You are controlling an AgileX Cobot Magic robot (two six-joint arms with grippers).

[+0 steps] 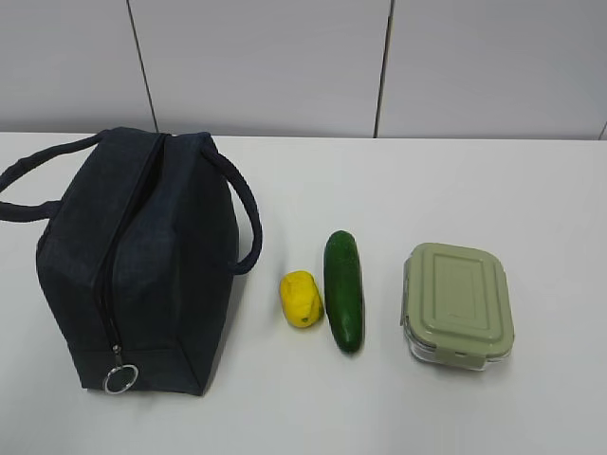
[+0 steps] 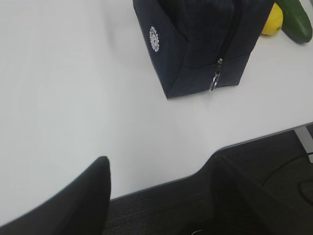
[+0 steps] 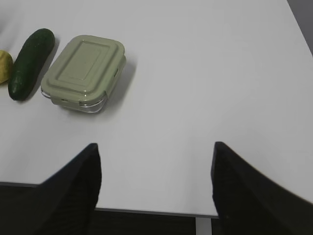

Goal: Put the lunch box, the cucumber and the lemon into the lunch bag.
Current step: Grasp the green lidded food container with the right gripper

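Navy lunch bag [image 1: 142, 265]: unzipped on table, left.
Outside bag: lemon [image 1: 302, 299], cucumber [image 1: 343, 291], lunch box [image 1: 458, 303], in a row.
My left pincer [image 2: 161, 196]: spread, empty.
My right pincer [image 3: 156, 188]: spread, empty.
Done: nothing; opening the bag wider first, I judge.

The lunch bag [image 1: 142, 265] is dark navy woven cloth, matt, with a shiny silver metal ring pull [image 1: 120, 378]. The cucumber [image 1: 343, 290] is smooth and glossy; the lemon [image 1: 302, 299] looks duller (slightly dimpled). The lunch box [image 1: 457, 303] has a matt sage-green plastic lid over a clear glossy base. The white worktop [image 1: 474, 190] is smooth, faintly satin
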